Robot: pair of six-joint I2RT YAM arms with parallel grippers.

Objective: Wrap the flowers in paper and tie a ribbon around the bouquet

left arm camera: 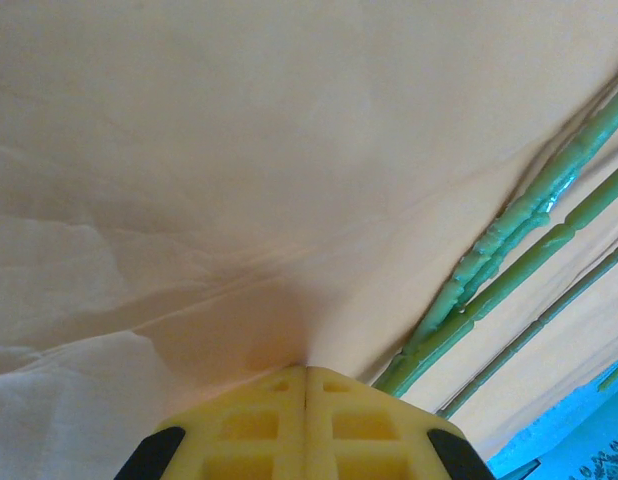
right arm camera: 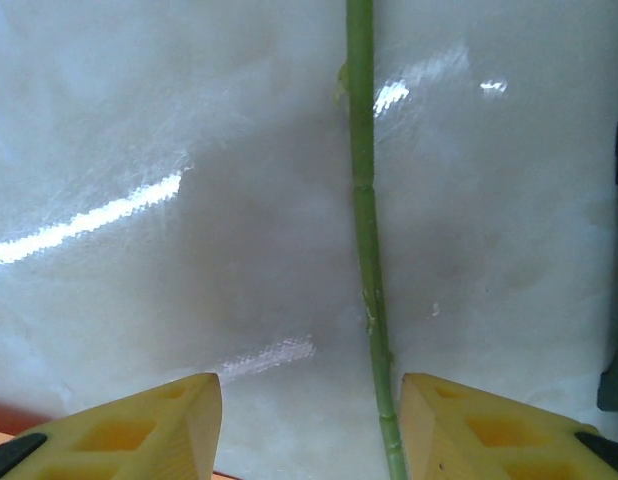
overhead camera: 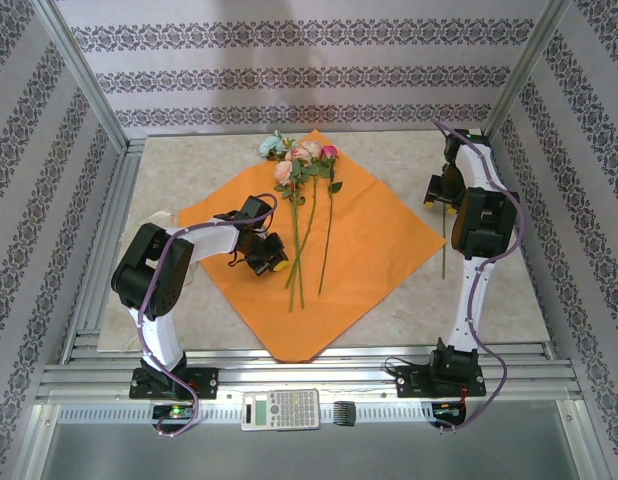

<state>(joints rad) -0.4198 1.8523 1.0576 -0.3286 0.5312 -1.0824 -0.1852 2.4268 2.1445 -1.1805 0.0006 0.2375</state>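
Right claw (right arm camera: 311, 385): jaws apart, holding nothing, straddling a lone stem (right arm camera: 364, 220). The stem lies on the bare table (right arm camera: 139, 120), runs straight ahead of the claw and sits closer to one pad than the other. Likely step: grab this stray and carry it over. Centre it between the pads first, drop until the tips flank it, then close hard because it is thin and slick. Lift before moving sideways, no dragging.

Left claw (left arm camera: 306, 372): closed, tips on the paper (left arm camera: 239, 150), seems to nip a fold. It should hold steady as an anchor. Flowers (left arm camera: 509, 260) lie just to its right, stems running ahead.
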